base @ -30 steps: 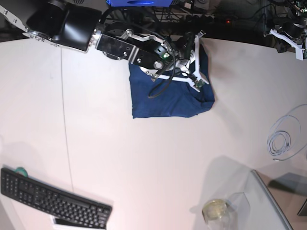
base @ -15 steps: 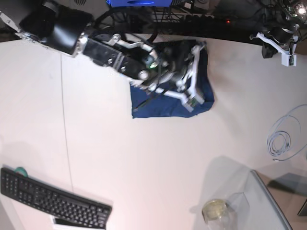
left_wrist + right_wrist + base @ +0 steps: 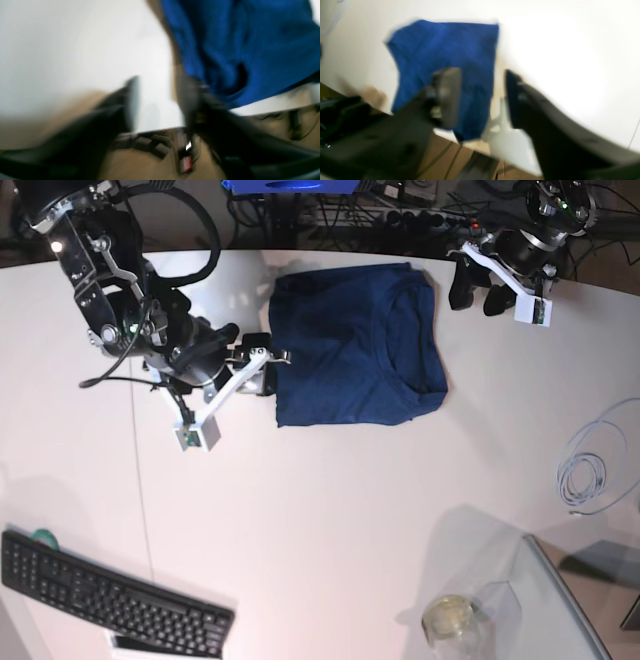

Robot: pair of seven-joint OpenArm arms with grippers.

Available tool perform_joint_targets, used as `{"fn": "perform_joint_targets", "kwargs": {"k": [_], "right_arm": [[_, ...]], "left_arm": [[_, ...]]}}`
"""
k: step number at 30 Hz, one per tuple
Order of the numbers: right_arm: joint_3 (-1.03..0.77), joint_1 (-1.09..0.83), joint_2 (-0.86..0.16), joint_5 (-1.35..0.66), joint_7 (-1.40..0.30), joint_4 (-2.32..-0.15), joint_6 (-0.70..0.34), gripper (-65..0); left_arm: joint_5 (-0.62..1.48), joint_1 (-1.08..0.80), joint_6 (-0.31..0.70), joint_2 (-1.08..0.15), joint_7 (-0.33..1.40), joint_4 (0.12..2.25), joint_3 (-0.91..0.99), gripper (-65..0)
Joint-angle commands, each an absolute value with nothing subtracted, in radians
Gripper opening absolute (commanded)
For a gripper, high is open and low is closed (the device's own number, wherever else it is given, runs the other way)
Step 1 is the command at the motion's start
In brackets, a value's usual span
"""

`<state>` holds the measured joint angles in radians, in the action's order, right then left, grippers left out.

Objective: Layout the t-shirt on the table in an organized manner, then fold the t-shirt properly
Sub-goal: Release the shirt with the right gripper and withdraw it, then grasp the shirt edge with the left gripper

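Our right pincer (image 3: 255, 355) sits just off the t-shirt's (image 3: 355, 345) side edge, on the base view's left, and its own camera shows the two fingers (image 3: 447, 95) standing apart with nothing between them. Our left pincer (image 3: 478, 288) hangs at the far side of the desk (image 3: 330, 510), just beyond the shirt's other side edge. Its jaws are spread as well and hold nothing, though the wrist picture is badly blurred.

The t-shirt lies on the desk near the far edge as a compact, roughly square dark blue packet. The neckline curve shows on the half nearer our left arm. It looks folded already, so we judge the task to be close to finished, if not done.

The relation that matters is this: the shirt lies between the two pincers, each near its own side edge, neither touching cloth. The packet is close to square, so we cannot name a clear long axis. If another fold or a smoothing pass is wanted, either arm is near enough to begin.

The right arm is bent low over the desk, its wrist turned toward the shirt. The left arm reaches in from the far corner, its pincer pointing down.
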<state>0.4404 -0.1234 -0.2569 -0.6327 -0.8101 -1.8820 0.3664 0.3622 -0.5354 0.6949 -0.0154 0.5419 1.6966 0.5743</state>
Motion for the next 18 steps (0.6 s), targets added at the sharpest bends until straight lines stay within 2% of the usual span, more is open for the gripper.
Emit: {"fn": "perform_joint_targets", "kwargs": {"k": [1, 3, 5, 18], "right_arm": [[0.420, -0.117, -0.254, -0.639, -0.788, -1.902, 0.358, -25.2], [0.404, -0.127, -0.254, -0.639, -0.788, -1.902, 0.358, -19.8], [0.403, -0.130, -0.257, -0.639, -0.788, -1.902, 0.357, -18.6], [0.401, -0.171, -0.346, -0.639, -0.691, -1.900, 0.357, -18.5]], "left_arm": [[0.430, -0.541, 0.698, -0.031, 0.522, 1.699, 0.579, -20.9], [0.524, -0.533, 0.698, -0.054, 0.522, 1.664, 0.579, -12.0], [0.575, -0.506, 0.698, -0.076, 0.522, 1.612, 0.559, -8.6], [0.576, -0.325, 0.698, -0.079, 0.518, 1.368, 0.403, -8.6]]}}
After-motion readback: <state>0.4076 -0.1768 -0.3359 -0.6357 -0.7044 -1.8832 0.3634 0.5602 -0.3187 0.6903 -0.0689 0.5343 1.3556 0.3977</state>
